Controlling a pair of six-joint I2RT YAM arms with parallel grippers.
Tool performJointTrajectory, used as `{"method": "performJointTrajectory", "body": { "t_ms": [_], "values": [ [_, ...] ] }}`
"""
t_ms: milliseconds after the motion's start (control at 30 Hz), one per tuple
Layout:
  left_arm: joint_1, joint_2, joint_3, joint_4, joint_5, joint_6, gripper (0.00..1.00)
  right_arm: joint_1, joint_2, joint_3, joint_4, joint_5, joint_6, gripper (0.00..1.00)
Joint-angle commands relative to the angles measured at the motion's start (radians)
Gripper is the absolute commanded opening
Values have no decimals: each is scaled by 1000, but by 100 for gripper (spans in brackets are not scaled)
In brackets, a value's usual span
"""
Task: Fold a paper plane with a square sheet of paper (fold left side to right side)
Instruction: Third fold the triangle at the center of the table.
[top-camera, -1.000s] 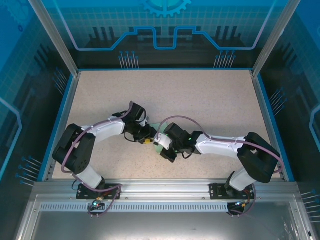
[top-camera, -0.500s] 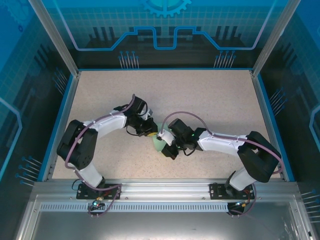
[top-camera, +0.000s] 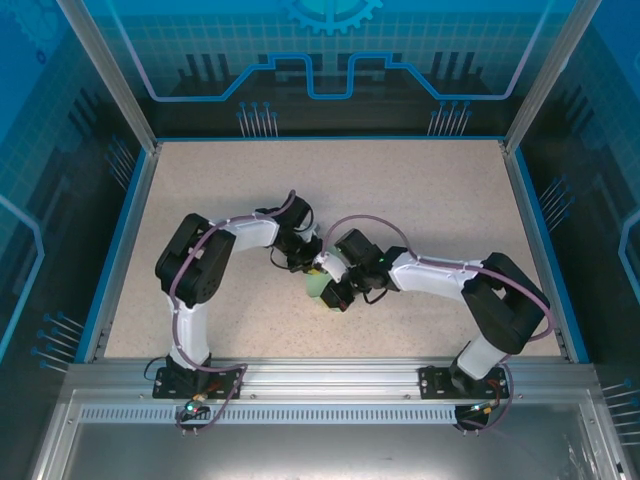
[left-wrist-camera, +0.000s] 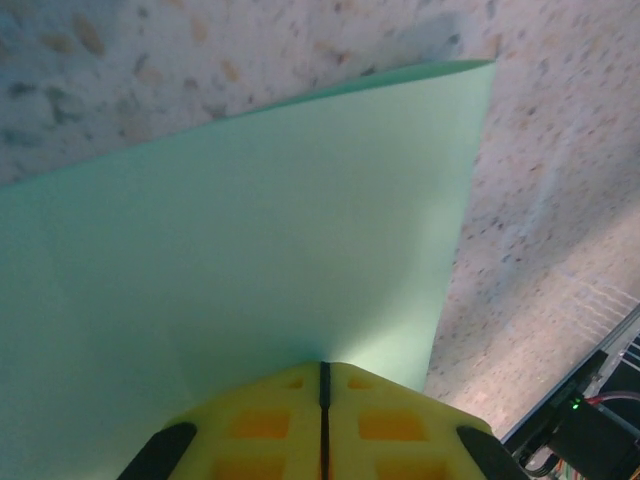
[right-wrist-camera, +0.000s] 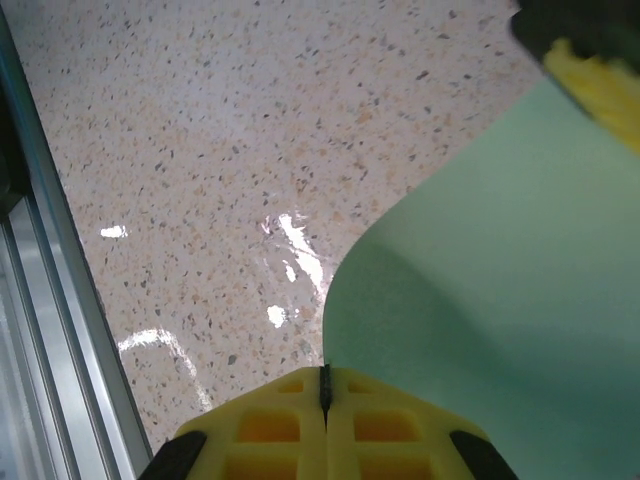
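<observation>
The mint-green sheet of paper (top-camera: 318, 286) is held off the speckled table between both arms at the centre. In the left wrist view the sheet (left-wrist-camera: 240, 240) spreads out from my left gripper (left-wrist-camera: 323, 366), whose yellow jaws are shut on its edge. In the right wrist view the sheet (right-wrist-camera: 500, 290) curves up to the right from my right gripper (right-wrist-camera: 323, 370), also shut on an edge. The other arm's yellow fingers (right-wrist-camera: 600, 80) pinch the far corner there. From above, the left gripper (top-camera: 309, 262) and right gripper (top-camera: 328, 297) sit close together, hiding most of the paper.
The speckled tabletop (top-camera: 420, 200) stretches open behind and to both sides of the arms. A metal rail (right-wrist-camera: 50, 330) runs along the table's near edge. Blue walls (top-camera: 130, 220) bound the table's sides.
The left arm has swung its elbow in and its gripper right, towards the right gripper. The two grippers are closer together and the paper between them shows less.
</observation>
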Motion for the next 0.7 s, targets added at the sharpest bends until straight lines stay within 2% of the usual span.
{"method": "performJointTrajectory", "body": {
  "t_ms": [0, 333, 667],
  "values": [
    [-13, 37, 23, -47, -14, 46, 7, -41, 16, 24, -15, -34, 60, 0],
    [-25, 58, 27, -63, -28, 58, 6, -116, 57, 39, -53, 12, 117, 0],
    [-30, 60, 32, -71, -31, 60, 5, -148, 89, 64, -68, 51, 140, 0]
  ]
}}
